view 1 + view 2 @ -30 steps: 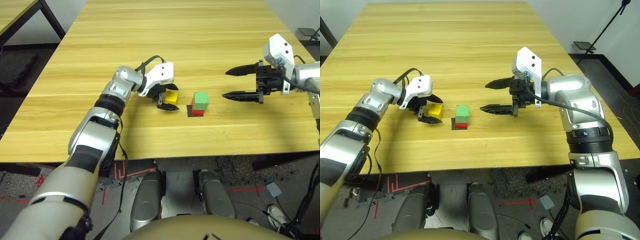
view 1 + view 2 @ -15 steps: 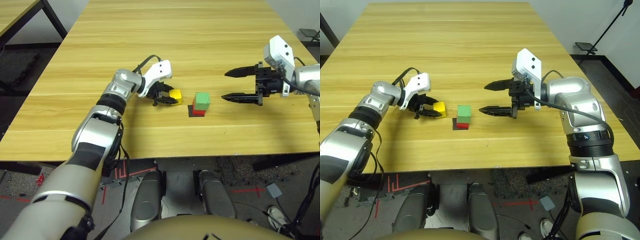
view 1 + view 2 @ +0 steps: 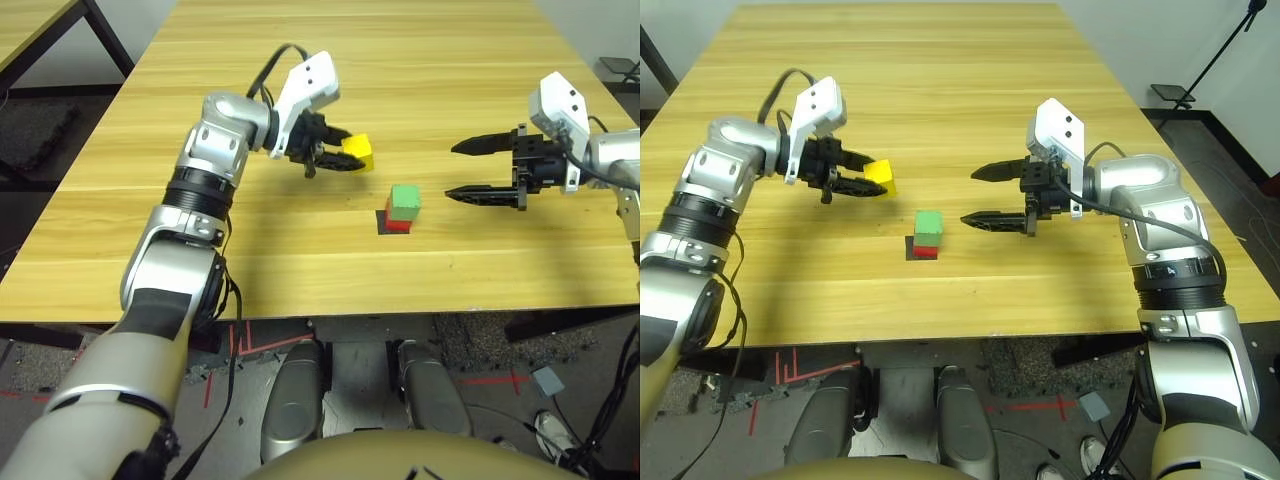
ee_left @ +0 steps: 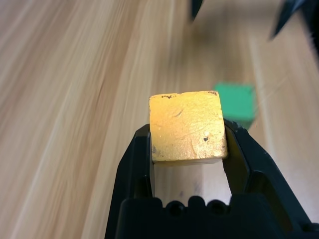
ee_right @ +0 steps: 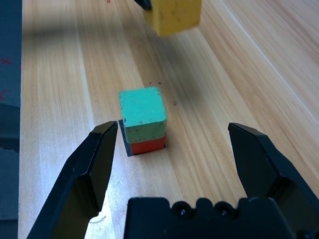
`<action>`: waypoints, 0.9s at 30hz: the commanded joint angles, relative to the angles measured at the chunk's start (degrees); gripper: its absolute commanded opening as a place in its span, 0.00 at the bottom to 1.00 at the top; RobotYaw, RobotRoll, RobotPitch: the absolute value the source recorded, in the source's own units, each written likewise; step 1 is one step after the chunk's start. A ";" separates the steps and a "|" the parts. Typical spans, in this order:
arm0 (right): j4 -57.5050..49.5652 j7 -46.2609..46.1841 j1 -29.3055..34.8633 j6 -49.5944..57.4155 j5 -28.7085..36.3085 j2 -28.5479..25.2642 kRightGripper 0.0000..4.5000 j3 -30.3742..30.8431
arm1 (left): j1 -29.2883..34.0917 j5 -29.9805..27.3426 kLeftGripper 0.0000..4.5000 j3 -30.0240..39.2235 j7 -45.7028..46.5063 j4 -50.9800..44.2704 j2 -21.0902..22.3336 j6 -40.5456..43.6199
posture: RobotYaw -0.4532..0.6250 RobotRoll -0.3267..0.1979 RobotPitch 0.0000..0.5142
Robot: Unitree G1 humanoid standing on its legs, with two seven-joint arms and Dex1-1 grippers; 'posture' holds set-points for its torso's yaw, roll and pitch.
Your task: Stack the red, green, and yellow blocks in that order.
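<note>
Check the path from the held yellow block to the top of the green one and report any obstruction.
Nothing visible blocks it. The left gripper holds the yellow block in the air; the green block has a bare top, and the open right gripper stands off to the side.

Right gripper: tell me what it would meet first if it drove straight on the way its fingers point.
Most likely the green block, which sits on the red block. In its wrist view the open right gripper frames that stack between its fingers. Height is hard to judge, so it might pass above.
</note>
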 commanded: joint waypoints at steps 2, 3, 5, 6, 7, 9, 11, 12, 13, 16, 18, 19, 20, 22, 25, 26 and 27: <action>0.70 0.86 -1.15 -1.13 -0.52 -0.27 1.00 0.52 | 2.33 -2.89 0.45 -3.22 0.75 -8.73 -1.16 5.99 | 0.62 0.57 0.18; 0.69 0.85 -1.18 -1.16 -0.51 -0.22 1.00 0.51 | 2.60 -3.14 0.45 -3.58 1.25 -9.48 -1.51 6.58 | 0.62 0.57 0.18; 0.43 0.79 -1.13 -1.08 -0.42 -0.18 1.00 0.47 | 3.01 -3.27 0.45 -4.41 2.13 -9.80 -2.02 6.46 | 0.61 0.57 0.18; 0.08 0.71 -0.98 -0.90 -0.30 -0.18 1.00 0.42 | 3.15 -3.15 0.45 -4.97 2.55 -9.36 -2.35 5.84 | 0.61 0.57 0.18; -0.25 0.65 -0.83 -0.73 -0.19 -0.19 1.00 0.37 | 3.21 -3.11 0.45 -5.45 2.98 -8.79 -2.67 5.23 | 0.60 0.57 0.18; -0.91 0.48 -0.47 -0.42 0.01 -0.26 1.00 0.24 | 3.23 -3.02 0.45 -6.20 3.48 -7.41 -3.23 4.12 | 0.60 0.58 0.18; -1.55 0.29 -0.09 -0.09 0.19 -0.35 1.00 0.07 | 3.03 -2.81 0.45 -6.83 3.70 -5.60 -3.62 2.61 | 0.59 0.58 0.18; -1.93 0.21 0.14 0.10 0.30 -0.43 1.00 -0.04 | 2.88 -2.62 0.45 -7.19 3.73 -4.63 -3.75 1.74 | 0.58 0.58 0.18; -2.31 0.08 0.37 0.34 0.40 -0.54 1.00 -0.15 | 2.75 -2.53 0.45 -7.46 3.77 -3.85 -3.86 1.02 | 0.58 0.58 0.19; -3.43 -0.25 1.09 1.03 0.71 -0.88 1.00 -0.55 | 2.32 -2.49 0.45 -8.16 3.76 -1.72 -4.35 -0.64 | 0.57 0.59 0.20; -4.17 -0.48 1.59 1.47 0.94 -1.05 1.00 -0.77 | 2.18 -2.43 0.45 -8.65 3.66 -0.72 -4.64 -1.64 | 0.57 0.59 0.20; -4.52 -0.61 1.79 1.69 1.06 -1.12 1.00 -0.83 | 2.16 -2.45 0.45 -8.82 3.69 -0.37 -4.80 -1.96 | 0.56 0.59 0.21; -4.82 -0.73 1.96 1.89 1.17 -1.18 1.00 -0.88 | 2.15 -2.48 0.45 -8.97 3.68 -0.09 -4.92 -2.21 | 0.56 0.59 0.21; -5.36 -0.97 2.22 2.34 1.40 -1.29 1.00 -1.00 | 2.23 -2.49 0.45 -9.26 3.68 0.29 -5.13 -2.61 | 0.56 0.59 0.21; -5.80 -1.25 2.49 2.69 1.62 -1.48 1.00 -1.09 | 2.36 -2.48 0.45 -9.57 3.59 0.77 -5.40 -3.23 | 0.55 0.60 0.22; -5.88 -1.30 2.54 2.77 1.65 -1.52 1.00 -1.10 | 2.36 -2.50 0.45 -9.62 3.63 0.92 -5.49 -3.37 | 0.55 0.60 0.23; -5.96 -1.36 2.58 2.86 1.68 -1.55 1.00 -1.10 | 2.35 -2.49 0.45 -9.69 3.63 1.05 -5.55 -3.50 | 0.55 0.60 0.23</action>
